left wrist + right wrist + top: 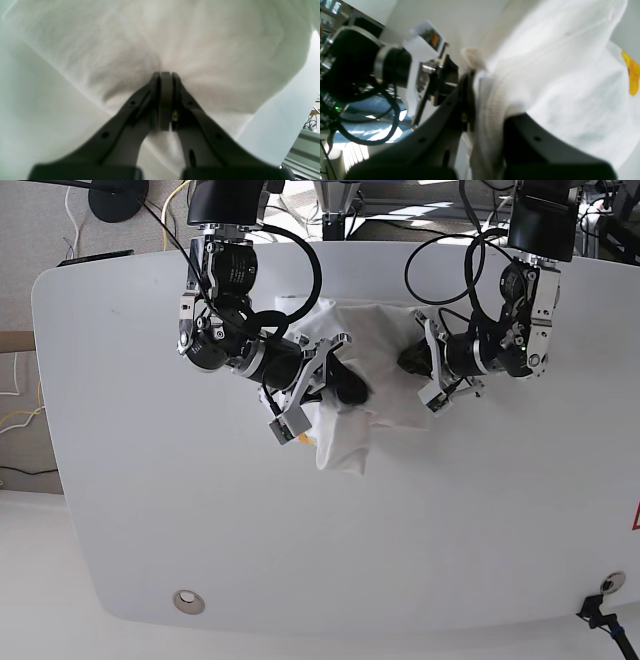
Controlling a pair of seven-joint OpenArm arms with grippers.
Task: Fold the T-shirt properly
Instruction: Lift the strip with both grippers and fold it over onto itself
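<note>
White desk (150, 480) is carrying the T-shirt (350, 410), which is hanging bunched between both arms near the desk's far middle. Right pincer (480, 100) is clamping a thick fold of its ribbed cloth; left pincer (165, 75) is pinching plain white fabric. Most of the print is hiding in folds.

The T-shirt (570, 95) is soft white cloth, matt and a bit fuzzy up close, with a ribbed band where the right tool (482, 100) pinches it (a glossier orange print sits out by the shirt's edge). Both tools look like matt black plastic, smooth, and the left tool (165, 75) has duller grey pads. Under the shirt, the bench (150, 480) is smooth white, faintly satin.
</note>
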